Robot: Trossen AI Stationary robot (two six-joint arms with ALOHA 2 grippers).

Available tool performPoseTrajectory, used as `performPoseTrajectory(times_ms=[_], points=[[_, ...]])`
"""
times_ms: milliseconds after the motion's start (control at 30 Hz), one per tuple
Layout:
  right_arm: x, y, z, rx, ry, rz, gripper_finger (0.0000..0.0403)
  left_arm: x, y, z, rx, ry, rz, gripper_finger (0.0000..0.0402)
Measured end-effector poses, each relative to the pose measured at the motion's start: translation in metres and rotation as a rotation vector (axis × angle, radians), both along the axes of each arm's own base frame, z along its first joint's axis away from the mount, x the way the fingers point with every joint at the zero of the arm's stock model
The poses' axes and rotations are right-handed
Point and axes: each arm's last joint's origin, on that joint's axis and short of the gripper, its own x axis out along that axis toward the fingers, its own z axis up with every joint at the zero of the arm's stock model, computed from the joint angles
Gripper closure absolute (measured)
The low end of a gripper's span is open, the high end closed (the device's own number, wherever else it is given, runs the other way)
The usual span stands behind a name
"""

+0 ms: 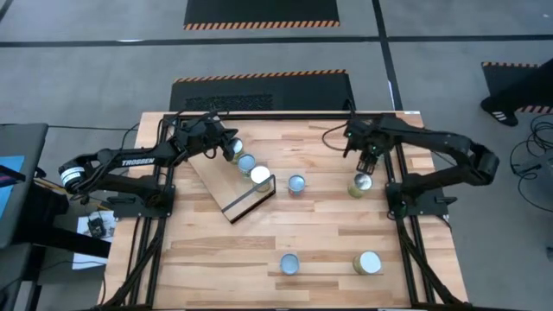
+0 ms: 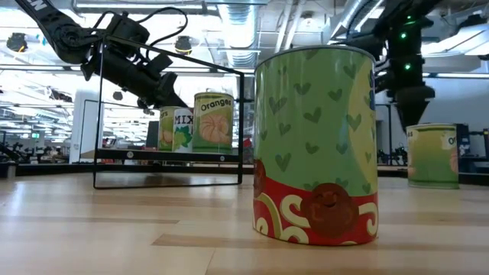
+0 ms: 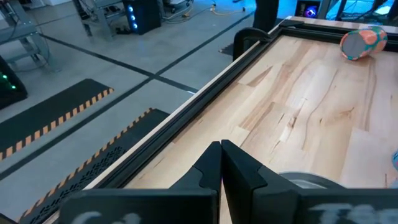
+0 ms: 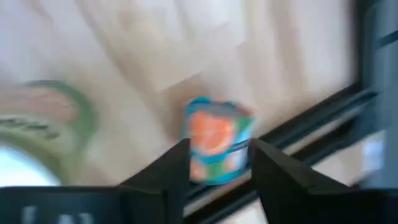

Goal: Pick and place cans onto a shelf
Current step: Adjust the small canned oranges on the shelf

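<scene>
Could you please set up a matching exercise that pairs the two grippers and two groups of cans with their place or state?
Column one:
1. left gripper
2. right gripper
3. row of three cans
4. pair of cans

Column two:
a. standing on the table, well away from the shelf
b. open, over a single can on the table
c. shut, at the shelf's far end
d. lined up on the shelf

Pairs: 1-c, 2-b, 3-d, 4-a
</scene>
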Motion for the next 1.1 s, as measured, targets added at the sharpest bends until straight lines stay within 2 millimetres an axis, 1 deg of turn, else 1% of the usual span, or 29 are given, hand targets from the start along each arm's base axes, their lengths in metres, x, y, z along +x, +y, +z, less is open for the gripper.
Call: performPoseTrajectory(times_ms=[67, 167, 200, 233, 400, 533, 600, 900, 1000, 1100], points=[[-0.01, -0.002, 0.0, 0.07, 0.012, -0.089, 0.0273, 0.0, 0.0, 0.0, -0.001, 0.002, 0.0, 0.0401], [-0.021, -0.008, -0.004, 0.115, 0.06, -0.197, 0.0356, 0.0, 0.0, 0.0, 0.008, 0.008, -0.004, 0.0401], [-0.024, -0.011, -0.008, 0.13, 0.072, -0.224, 0.0378, 0.0, 0.0, 0.0, 0.01, 0.008, -0.004, 0.0401], [-0.026, -0.014, -0.011, 0.14, 0.081, -0.254, 0.0388, 0.0, 0.0, 0.0, 0.011, 0.007, -0.004, 0.0401], [-0.033, -0.025, -0.032, 0.218, 0.155, -0.381, 0.0377, 0.0, 0.0, 0.0, 0.009, 0.009, -0.005, 0.0401], [-0.032, -0.032, -0.043, 0.215, 0.198, -0.405, 0.039, 0.0, 0.0, 0.0, 0.008, 0.01, -0.005, 0.0401], [-0.029, -0.036, -0.045, 0.182, 0.17, -0.401, 0.0396, 0.0, 0.0, 0.0, 0.009, 0.011, -0.006, 0.0401], [-0.016, -0.049, -0.048, 0.094, -0.004, -0.374, 0.039, 0.0, 0.0, 0.0, 0.017, 0.017, -0.01, 0.0401], [-0.011, -0.054, -0.04, 0.084, -0.054, -0.354, 0.0392, 0.0, 0.0, 0.0, 0.017, 0.017, -0.009, 0.0401], [-0.013, -0.052, -0.03, 0.125, -0.001, -0.339, 0.0393, 0.0, 0.0, -0.001, 0.011, 0.025, -0.009, 0.0401]])
